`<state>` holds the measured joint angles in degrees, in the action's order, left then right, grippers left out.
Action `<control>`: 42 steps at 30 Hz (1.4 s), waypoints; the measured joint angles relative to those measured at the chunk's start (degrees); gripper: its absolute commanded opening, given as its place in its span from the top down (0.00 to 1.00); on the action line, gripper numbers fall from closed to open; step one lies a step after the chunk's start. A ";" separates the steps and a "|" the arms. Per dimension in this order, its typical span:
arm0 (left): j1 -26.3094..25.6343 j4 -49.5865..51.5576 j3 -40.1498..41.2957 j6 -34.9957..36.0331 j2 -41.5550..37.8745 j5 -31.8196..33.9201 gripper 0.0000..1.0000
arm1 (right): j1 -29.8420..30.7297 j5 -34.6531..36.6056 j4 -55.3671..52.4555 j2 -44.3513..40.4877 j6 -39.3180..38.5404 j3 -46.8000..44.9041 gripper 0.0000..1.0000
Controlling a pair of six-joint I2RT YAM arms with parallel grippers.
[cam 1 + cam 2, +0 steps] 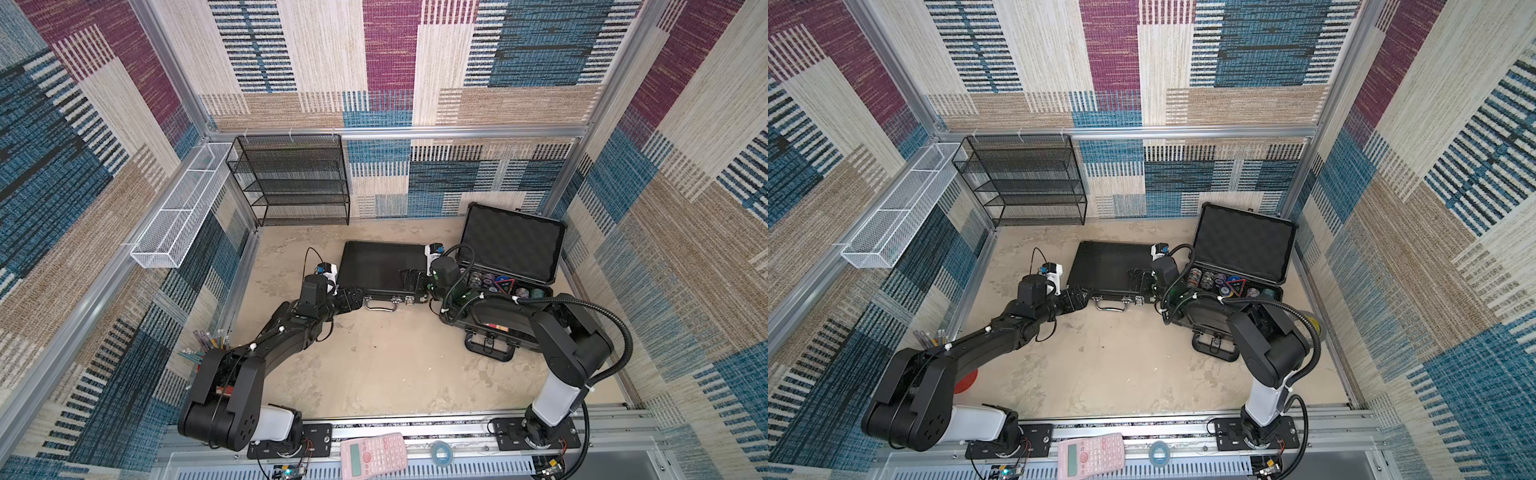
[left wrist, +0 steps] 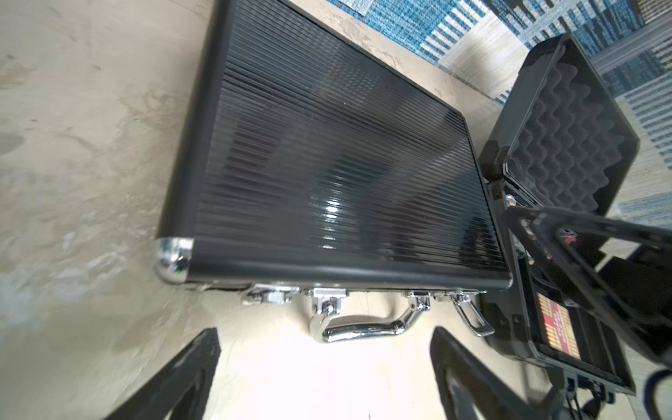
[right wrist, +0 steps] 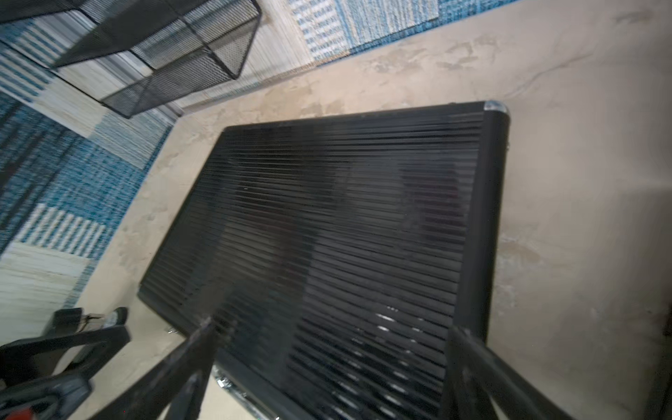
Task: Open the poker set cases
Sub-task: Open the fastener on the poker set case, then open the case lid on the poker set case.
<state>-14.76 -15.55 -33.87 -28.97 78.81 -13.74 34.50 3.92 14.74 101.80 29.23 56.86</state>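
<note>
The slim black ribbed poker set case (image 1: pixel 382 262) (image 1: pixel 1108 266) lies flat at mid-table with its lid down. Its chrome handle (image 2: pixel 363 329) faces me, and one silver latch (image 2: pixel 472 320) beside the handle hangs flipped outward. My left gripper (image 1: pixel 358 300) (image 2: pixel 327 367) is open at the case's front left, just short of the handle, with only table between its fingers. My right gripper (image 1: pixel 411 280) (image 3: pixel 332 349) hovers open over the lid's front right part. The bulkier case (image 1: pixel 513 245) (image 2: pixel 567 138) stands on the right with its foam-lined lid raised and chips showing inside.
A black mesh shelf (image 1: pixel 299 178) stands at the back left, with a white wire basket (image 1: pixel 183 208) on the left wall. A cup of pens (image 1: pixel 212 345) sits behind my left arm. A pink calculator (image 1: pixel 374 455) and a tape roll (image 1: pixel 440 452) lie on the front rail.
</note>
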 measured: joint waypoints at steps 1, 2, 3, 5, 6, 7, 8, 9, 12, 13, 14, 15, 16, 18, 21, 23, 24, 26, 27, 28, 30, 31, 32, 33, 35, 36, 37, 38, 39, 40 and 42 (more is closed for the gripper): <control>0.00 0.26 0.52 -0.31 -0.70 0.09 0.05 | -0.09 0.79 -0.61 0.68 -0.72 0.68 0.00; 0.00 0.39 1.18 -0.61 -1.44 0.09 0.04 | -0.20 1.29 -1.22 1.25 -0.81 1.40 0.01; 0.00 0.42 1.81 -0.70 -2.05 0.17 0.04 | -0.35 1.79 -1.38 1.70 -0.83 1.86 0.00; 0.00 0.98 2.69 -0.85 -2.64 0.31 0.03 | -0.55 2.56 -1.81 2.51 -0.98 2.32 0.01; 0.00 1.29 2.95 -0.87 -2.62 0.31 0.02 | -0.85 2.56 -2.16 2.91 -0.98 2.36 0.01; 0.00 1.62 3.06 -0.98 -2.40 0.31 0.02 | -1.05 2.54 -2.69 3.23 -0.96 2.36 0.00; 0.00 1.66 3.19 -1.01 -1.97 0.28 0.02 | -1.33 2.25 -3.43 3.54 -0.72 2.36 0.00; 0.00 1.62 3.41 -1.07 -1.53 0.26 0.02 | -1.60 2.23 -4.11 3.72 -0.68 2.36 0.00; 0.02 1.33 4.55 -1.90 0.17 -0.11 0.01 | -1.99 2.08 -4.74 3.78 -0.52 2.36 0.00; 0.15 1.07 4.79 -2.36 0.83 -0.22 0.01 | -2.01 1.99 -4.72 3.87 -0.50 2.36 0.00; 0.28 0.70 4.90 -2.45 1.68 -0.52 0.01 | -2.01 1.49 -4.74 4.00 -0.37 2.36 0.00; 0.42 0.15 4.90 -2.56 2.43 -1.09 0.01 | -2.23 0.79 -4.72 4.28 -0.28 2.36 0.00; 0.59 -0.74 4.87 -2.64 3.32 -1.75 0.01 | -2.25 0.63 -4.55 4.55 -0.55 2.43 0.00; 1.11 -2.75 4.85 -3.17 5.03 -3.17 0.01 | -2.34 -0.59 -4.17 5.07 -0.33 2.56 0.01; 2.05 -6.01 4.76 -4.11 7.28 -5.11 0.02 | -2.40 -1.16 -3.93 5.55 -0.22 2.73 0.04; 2.67 -8.24 4.63 -4.39 8.63 -6.49 0.02 | -2.51 -1.79 -3.80 5.75 -0.07 2.75 0.05; 2.91 -9.29 4.50 -4.76 9.31 -7.28 0.02 | -2.60 -1.86 -3.72 5.84 0.04 2.75 0.06; 3.43 -11.56 4.39 -5.38 10.69 -8.74 0.03 | -2.69 -2.03 -3.43 6.03 0.31 2.75 0.07; 3.65 -12.70 4.39 -5.60 11.37 -9.42 0.03 | -2.73 -2.14 -3.30 6.14 0.57 2.75 0.07; 3.87 -13.73 4.31 -5.90 11.98 -10.08 0.04 | -2.75 -2.19 -3.06 6.25 0.72 2.75 0.07; 4.26 -16.06 4.09 -6.78 13.55 -11.63 0.05 | -2.91 -2.32 -2.67 6.43 0.94 2.75 0.08; 4.50 -17.14 4.02 -6.99 14.19 -12.28 0.06 | -2.97 -2.36 -2.49 6.51 0.96 2.75 0.08; 4.63 -18.43 3.98 -7.32 14.95 -12.94 0.06 | -2.97 -2.34 -2.34 6.58 1.03 2.73 0.08; 4.87 -19.41 3.91 -7.61 15.58 -13.66 0.07 | -2.97 -2.34 -2.21 6.60 1.18 2.73 0.08; 5.03 -21.27 3.80 -8.50 16.70 -14.56 0.07 | -2.99 -2.34 -2.10 6.69 1.18 2.73 0.08; 5.16 -21.81 3.76 -8.66 17.09 -15.02 0.07 | -2.99 -2.32 -2.05 6.71 1.20 2.73 0.08; 5.16 -22.64 3.74 -8.96 17.53 -15.26 0.08 | -3.02 -2.32 -2.03 6.71 1.38 2.73 0.08; 5.20 -23.19 3.65 -9.14 17.90 -15.50 0.08 | -3.02 -2.34 -2.01 6.71 1.38 2.73 0.08; 5.27 -23.87 3.63 -9.49 18.29 -15.87 0.09 | -3.02 -2.34 -1.99 6.73 1.38 2.73 0.08; 5.29 -24.74 3.63 -10.05 18.82 -16.48 0.09 | -3.02 -2.34 -1.97 6.73 1.38 2.73 0.08; 5.38 -26.18 3.63 -11.32 19.61 -16.85 0.10 | -3.04 -2.34 -1.92 6.78 1.38 2.73 0.09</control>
<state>-9.39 -41.74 -30.24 -40.29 98.41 -30.59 31.46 1.58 12.82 108.57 30.61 59.59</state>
